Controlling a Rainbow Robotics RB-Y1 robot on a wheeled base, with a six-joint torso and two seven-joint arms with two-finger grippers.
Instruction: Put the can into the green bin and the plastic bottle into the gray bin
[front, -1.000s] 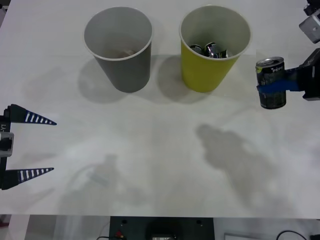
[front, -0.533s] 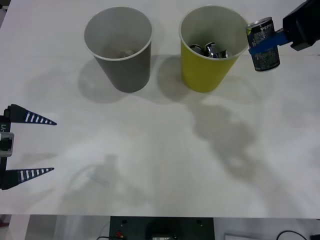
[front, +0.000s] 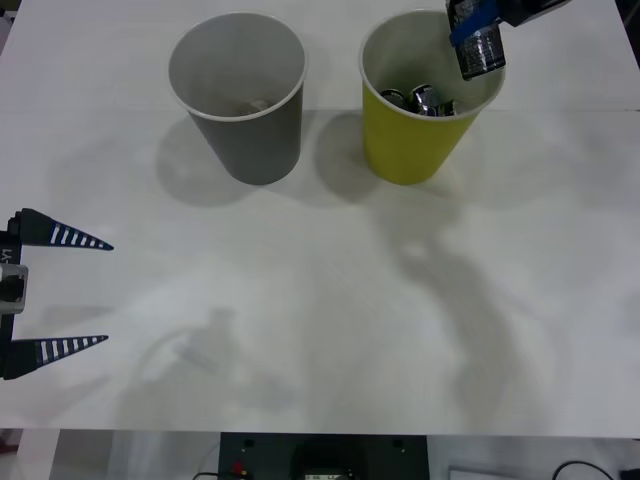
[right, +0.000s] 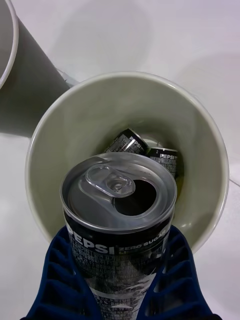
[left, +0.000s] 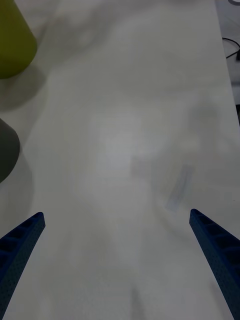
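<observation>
Right gripper (front: 478, 22) clamps the Pepsi Zero can (right: 119, 210) upright between its blue fingers (right: 60, 280), held above the open mouth of the green bin (front: 415, 140), which has other dark cans (right: 150, 150) at the bottom. Step in hand is the can drop; next move likely calls for opening the fingers over the bin centre. Left gripper (front: 60, 292) sits idle and spread wide at the table's (front: 320, 300) left edge; the gray bin (front: 250, 130) stands beside the green one.
</observation>
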